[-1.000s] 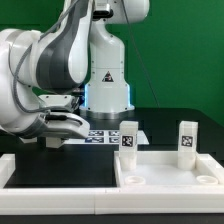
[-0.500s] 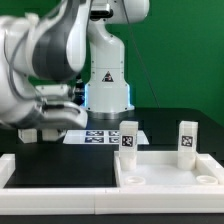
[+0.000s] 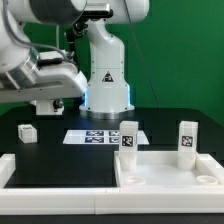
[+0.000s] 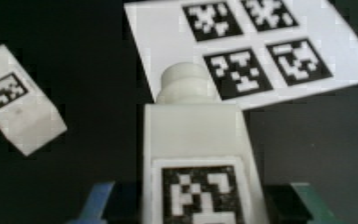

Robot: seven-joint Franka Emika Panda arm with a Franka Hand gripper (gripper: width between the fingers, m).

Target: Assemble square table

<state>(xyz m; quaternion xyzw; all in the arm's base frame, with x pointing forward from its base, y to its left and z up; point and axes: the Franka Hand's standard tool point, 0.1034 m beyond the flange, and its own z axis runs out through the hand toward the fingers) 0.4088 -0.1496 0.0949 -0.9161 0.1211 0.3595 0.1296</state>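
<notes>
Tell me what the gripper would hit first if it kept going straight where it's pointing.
Probably the marker board: the gripper points down with its held leg leading, tip over the board's edge. Depth unclear; it might land on table beside it.

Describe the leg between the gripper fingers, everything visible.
The held leg is a short white block, plastic-looking, with a black-and-white tag on the face toward the wrist camera and a rounded peg on its far end. It sits lengthwise between the blue and green fingertips of the gripper, held clear of the black table. Below it lie the marker board and another leg, neither touching it.
</notes>
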